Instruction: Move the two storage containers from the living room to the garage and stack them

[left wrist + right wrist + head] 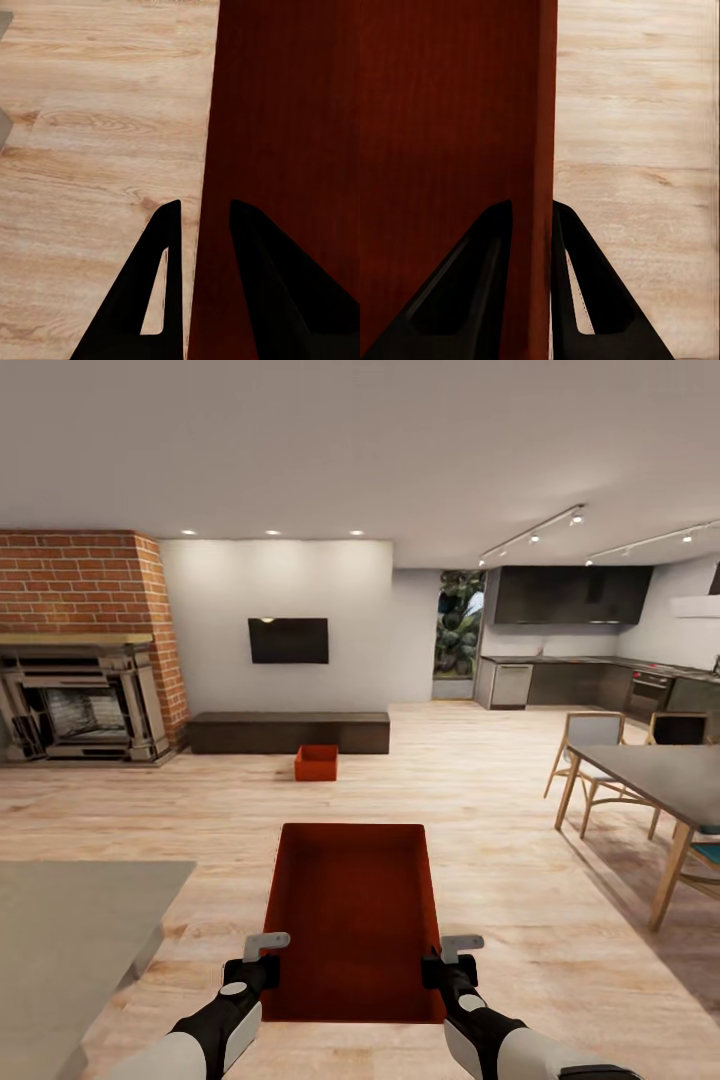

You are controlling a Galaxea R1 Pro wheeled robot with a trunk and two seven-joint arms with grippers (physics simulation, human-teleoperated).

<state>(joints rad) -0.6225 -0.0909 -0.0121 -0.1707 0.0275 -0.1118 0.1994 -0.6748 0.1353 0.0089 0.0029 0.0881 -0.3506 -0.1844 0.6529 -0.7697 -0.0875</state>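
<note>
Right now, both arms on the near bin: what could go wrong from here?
1. The near container is held only by its thin side walls, the left gripper and right gripper each pinching one wall near one end. It may tilt or slip as the base moves.
2. The grey counter sits close on the left, the dining table on the right. A wide turn may clip either.
3. The second container sits by the bench, so another trip is needed.

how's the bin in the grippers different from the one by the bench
The held container is gripped on its side walls by the left gripper and right gripper; the far container sits untouched on the wood floor before the dark bench. Both are orange-red, open-topped rectangles.
</note>
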